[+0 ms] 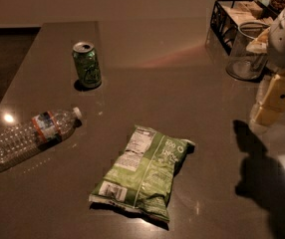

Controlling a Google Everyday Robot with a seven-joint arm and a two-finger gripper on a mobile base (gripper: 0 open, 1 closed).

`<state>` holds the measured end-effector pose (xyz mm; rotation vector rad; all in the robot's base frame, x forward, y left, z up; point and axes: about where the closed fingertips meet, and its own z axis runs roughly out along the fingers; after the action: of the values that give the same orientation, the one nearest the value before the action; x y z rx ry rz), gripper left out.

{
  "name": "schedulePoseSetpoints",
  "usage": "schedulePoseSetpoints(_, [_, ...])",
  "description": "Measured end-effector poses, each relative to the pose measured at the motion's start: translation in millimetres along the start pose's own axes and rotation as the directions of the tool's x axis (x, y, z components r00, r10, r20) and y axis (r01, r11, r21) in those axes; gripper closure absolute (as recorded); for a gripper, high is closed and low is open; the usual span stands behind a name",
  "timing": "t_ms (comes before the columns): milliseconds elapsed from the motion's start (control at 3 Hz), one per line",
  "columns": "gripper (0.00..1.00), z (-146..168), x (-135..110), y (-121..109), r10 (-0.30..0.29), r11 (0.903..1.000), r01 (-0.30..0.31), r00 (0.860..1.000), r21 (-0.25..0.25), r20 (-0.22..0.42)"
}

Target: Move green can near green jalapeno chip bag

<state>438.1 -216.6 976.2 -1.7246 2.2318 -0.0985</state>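
Observation:
The green can stands upright on the dark table at the upper left, silver top and pull tab showing. The green jalapeno chip bag lies flat in the lower middle, white label panels facing up, well apart from the can. My gripper hangs at the right edge of the view, above the table, far from both the can and the bag, with nothing seen in it.
A clear plastic water bottle lies on its side at the left. A clear glass jar and a black wire basket stand at the back right. The table's left edge runs diagonally beside the can.

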Motion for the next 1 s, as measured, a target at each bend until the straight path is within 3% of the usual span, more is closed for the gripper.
schedulePoseSetpoints(667, [0.0, -3, -10, -4, -0.014, 0.9999, 0.014, 0.999, 0.004, 0.034])
schedulePoseSetpoints(1000, [0.0, 2, -39, -14, -0.053, 0.9985, 0.055, 0.99, -0.009, 0.132])
